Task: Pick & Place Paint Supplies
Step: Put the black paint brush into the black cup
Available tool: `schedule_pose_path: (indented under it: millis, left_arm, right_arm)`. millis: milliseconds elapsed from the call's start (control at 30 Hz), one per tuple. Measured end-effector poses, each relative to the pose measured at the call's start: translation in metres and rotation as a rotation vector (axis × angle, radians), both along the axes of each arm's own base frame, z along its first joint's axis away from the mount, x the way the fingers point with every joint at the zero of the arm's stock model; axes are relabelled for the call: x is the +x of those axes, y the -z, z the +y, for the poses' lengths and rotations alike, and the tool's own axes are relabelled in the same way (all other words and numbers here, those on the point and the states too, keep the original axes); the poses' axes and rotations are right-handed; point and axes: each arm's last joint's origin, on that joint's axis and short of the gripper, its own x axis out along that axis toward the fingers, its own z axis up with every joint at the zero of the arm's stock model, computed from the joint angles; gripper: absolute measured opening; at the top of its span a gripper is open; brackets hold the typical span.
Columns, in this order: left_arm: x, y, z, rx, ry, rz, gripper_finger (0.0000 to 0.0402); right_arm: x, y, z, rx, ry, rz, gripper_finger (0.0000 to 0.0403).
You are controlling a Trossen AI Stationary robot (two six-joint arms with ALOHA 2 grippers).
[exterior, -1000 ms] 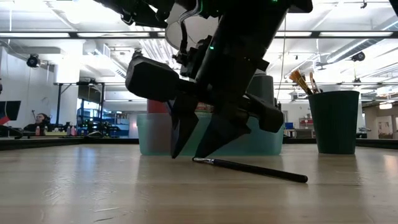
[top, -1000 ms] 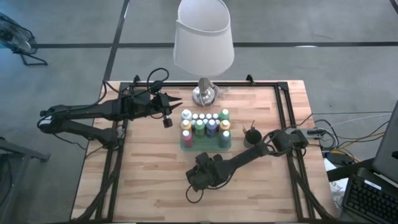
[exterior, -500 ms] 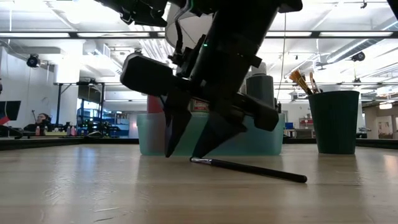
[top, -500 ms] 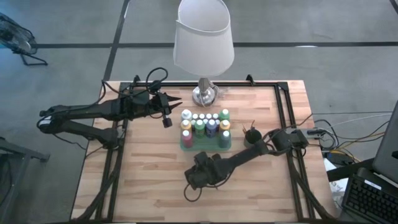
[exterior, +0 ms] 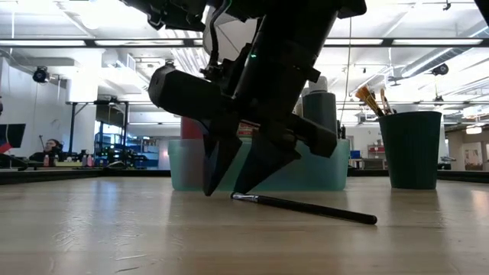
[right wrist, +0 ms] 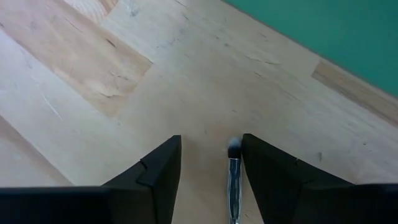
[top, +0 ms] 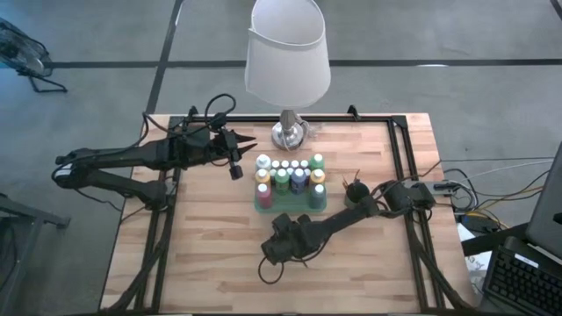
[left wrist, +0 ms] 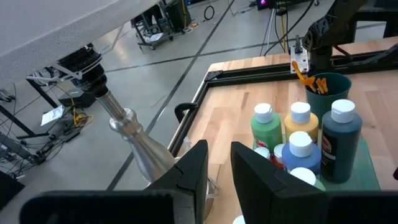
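A thin dark paintbrush (exterior: 306,207) lies flat on the wooden table in front of a teal tray (top: 263,204). Several white-capped paint bottles (top: 290,173) stand in the tray. My right gripper (exterior: 221,189) is open and points steeply down over the brush's bristle end (right wrist: 234,149), one finger on each side. A dark cup (exterior: 410,149) holding more brushes stands to the tray's right. My left gripper (top: 248,142) hovers level at the tray's far left, slightly open, with nothing between its fingers (left wrist: 219,180). My right gripper straddles the paintbrush's bristle end (right wrist: 234,163) from above, slanting down, fingers along the brush. One finger (right wrist: 273,180) is close beside the brush. I cannot tell whether it touches. The whole brush lies on the table.
A lamp with a white shade (top: 287,57) and a silver base (top: 288,133) stands behind the tray, close to my left gripper. Black frame rails (top: 399,167) run along the table's edges. Bare wood (top: 211,246) lies on the near left.
My right gripper has rolled and tipped a little above the brush's bristle end and has otherwise kept its place. The brush still lies on the table.
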Motion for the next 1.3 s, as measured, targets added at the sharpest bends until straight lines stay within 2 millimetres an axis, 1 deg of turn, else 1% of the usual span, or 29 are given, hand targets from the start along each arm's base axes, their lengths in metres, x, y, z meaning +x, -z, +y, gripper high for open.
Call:
schedule_pose_path:
  millis: [333, 1033, 1300]
  left_arm:
    - [-0.0004, -0.0018, -0.0001, 0.000, 0.000, -0.006, 0.0076]
    - [-0.0008, -0.0024, -0.0001, 0.001, 0.000, -0.008, 0.0076]
    - [-0.0008, -0.0024, -0.0001, 0.001, 0.000, -0.008, 0.0076]
  right_arm:
    - [-0.0007, 0.0008, -0.0011, -0.005, -0.011, 0.014, 0.0131]
    - [-0.0014, 0.0018, 0.0003, 0.049, -0.069, 0.053, 0.0015]
    - [-0.0010, -0.0001, 0.0013, 0.073, -0.074, 0.050, 0.0009]
